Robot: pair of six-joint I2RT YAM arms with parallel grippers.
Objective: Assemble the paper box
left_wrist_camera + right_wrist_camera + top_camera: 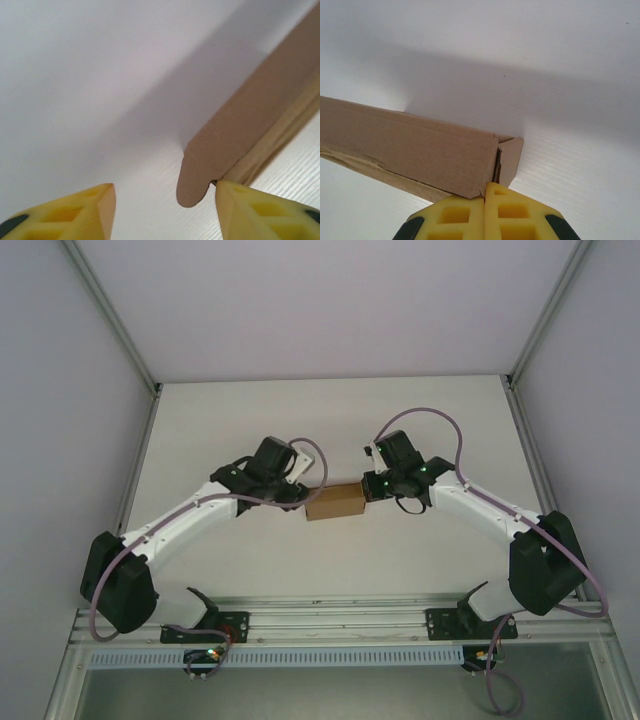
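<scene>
The paper box (335, 502) is a plain brown cardboard piece up in the air over mid-table between both grippers. My left gripper (298, 496) sits at its left end. In the left wrist view that gripper (165, 212) is open, and a rounded flap of the box (225, 145) reaches in between the yellow fingers, close against the right finger (265, 212). My right gripper (370, 485) is at the box's right end. In the right wrist view its yellow fingers (465, 220) are pressed together on the lower corner of the box's long side wall (415, 145), beside a small end flap (510, 157).
The white table (330, 420) stretches behind and in front of the box. Grey enclosure walls and metal frame posts (140, 460) border it left and right. The arm bases stand on the rail (340, 625) at the near edge.
</scene>
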